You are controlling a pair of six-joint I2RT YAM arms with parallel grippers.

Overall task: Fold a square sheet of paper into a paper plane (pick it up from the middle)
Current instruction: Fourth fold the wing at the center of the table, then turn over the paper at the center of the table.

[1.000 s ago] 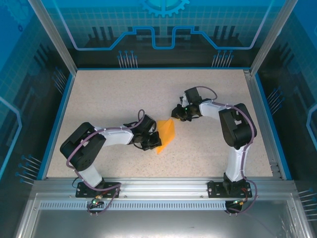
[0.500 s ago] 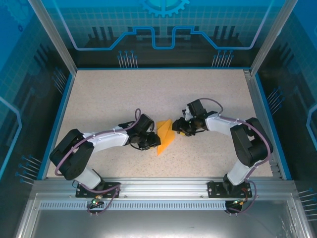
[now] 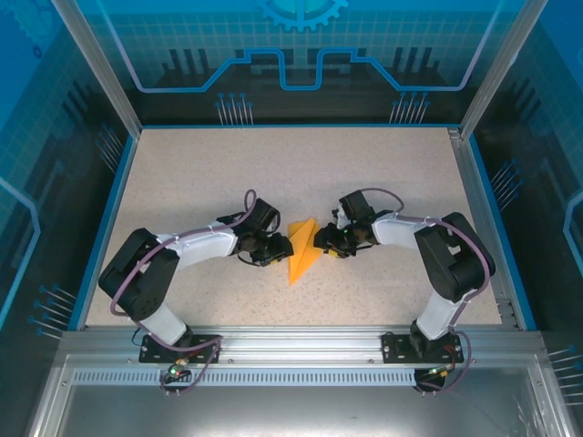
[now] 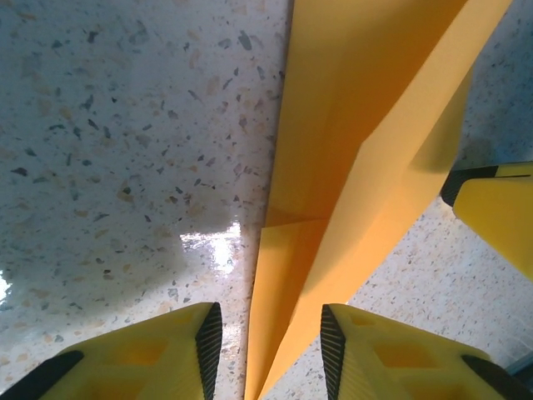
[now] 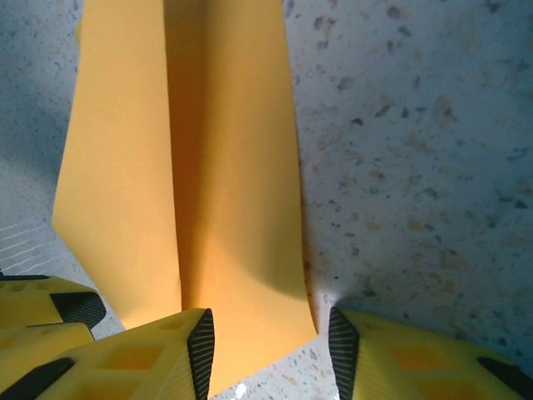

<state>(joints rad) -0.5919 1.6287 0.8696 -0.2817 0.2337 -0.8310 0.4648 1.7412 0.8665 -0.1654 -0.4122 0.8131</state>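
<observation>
Two grippers flank the orange paper plane point(image 3: 301, 248) at the middle of the table point(image 3: 182, 173): left gripper point(image 3: 281, 247) at its left edge, right gripper point(image 3: 322, 242) at its right edge. Plane lies on the surface with its centre ridge up and its narrow end toward the arm bases. Left wrist view: jaws apart, the plane's narrow end sits in the gap, not pinched. Right wrist view: jaws also apart, paper edge between them, one finger point(image 5: 179, 354) overlaps the sheet, contact unclear

Left arm point(image 3: 196, 246), right arm point(image 3: 401, 228), jaws parted
</observation>
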